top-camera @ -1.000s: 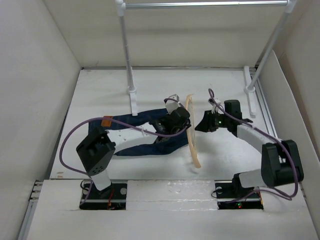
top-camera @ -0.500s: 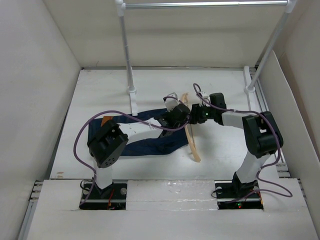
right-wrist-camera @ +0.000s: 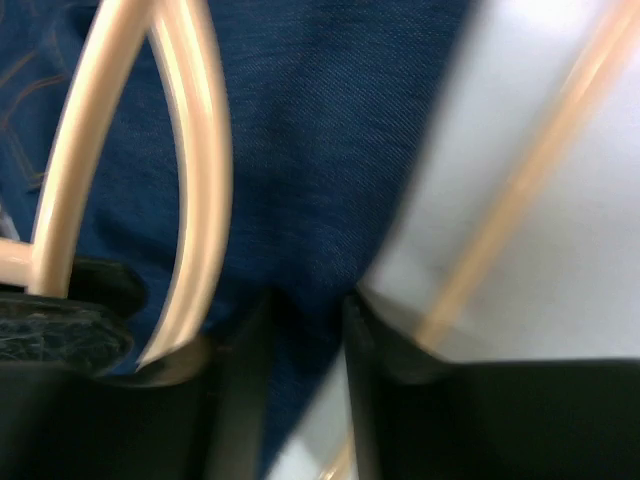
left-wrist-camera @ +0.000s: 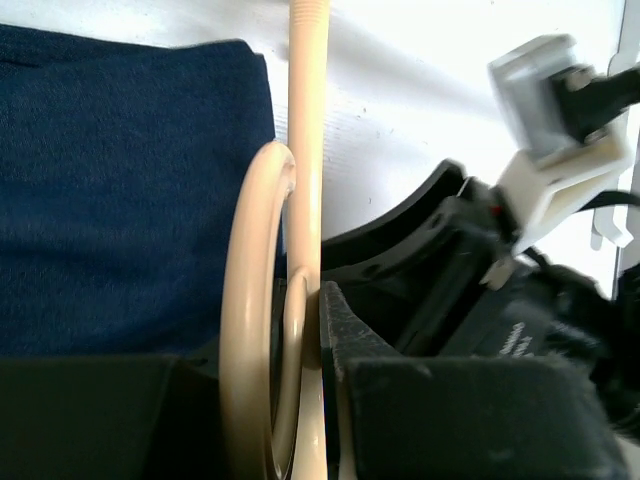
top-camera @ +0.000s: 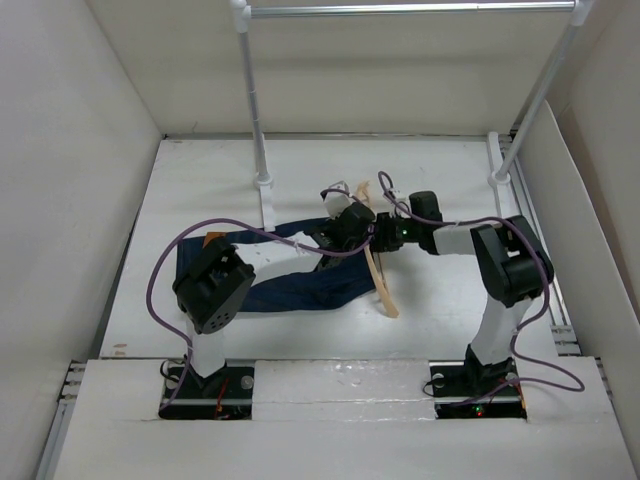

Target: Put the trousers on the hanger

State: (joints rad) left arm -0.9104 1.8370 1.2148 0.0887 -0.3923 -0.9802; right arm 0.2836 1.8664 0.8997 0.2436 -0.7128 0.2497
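The trousers (top-camera: 290, 285) lie flat on the table left of centre, with the tan patch (top-camera: 212, 240) at their left end. The hanger (top-camera: 380, 280) stands on edge at their right end. My left gripper (top-camera: 357, 228) is shut on the hanger; in the left wrist view the hanger (left-wrist-camera: 303, 180) is pinched between the pads (left-wrist-camera: 345, 340), with denim (left-wrist-camera: 120, 180) behind it. My right gripper (top-camera: 384, 236) sits right against it. In the right wrist view its jaws (right-wrist-camera: 305, 340) close on a fold of denim (right-wrist-camera: 330, 150) beside the hanger (right-wrist-camera: 195, 150).
A silver rail (top-camera: 400, 10) on two white posts (top-camera: 258, 130) (top-camera: 530, 110) spans the back of the table. White walls close in left, right and behind. Purple cables loop over both arms.
My right arm has swung left from mid-table to meet the left gripper at the hanger, and its jaws are now closing on denim. The left gripper with the hanger has shifted slightly back.
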